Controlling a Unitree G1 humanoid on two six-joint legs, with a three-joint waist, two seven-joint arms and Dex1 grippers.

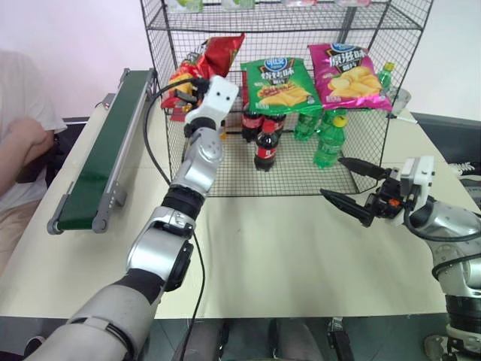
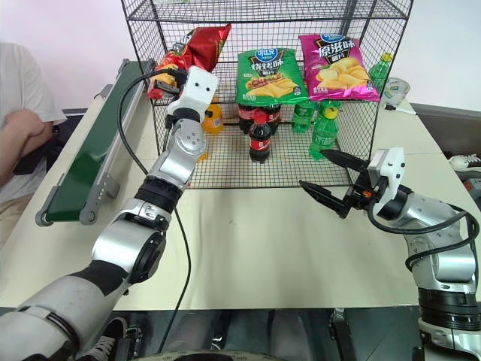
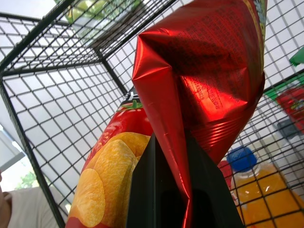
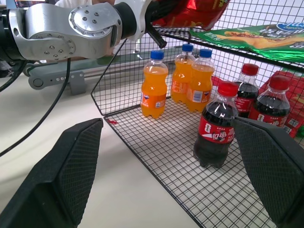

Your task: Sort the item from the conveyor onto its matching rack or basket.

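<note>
We see the left gripper [image 1: 188,86] clamped on a pinched fold of the red crisp bag [image 1: 214,60], held up at the left end of the wire rack [image 1: 301,162], just above the shelf where the green bag [image 1: 279,84] and pink bag [image 1: 348,75] lie. The red bag sticks up and away from the fingers, long axis running up and twd the rack's back, top end leaning right, plain red back facing out. The shelf spot left of the green bag looks free to us, so the coming move prob. turns on tipping the bag down beside it. The right gripper [image 2: 333,183] hangs open over the table [image 1: 301,248], well apart, the left arm clearly nearer. The conveyor [image 1: 105,150] sits bare to the left.
</note>
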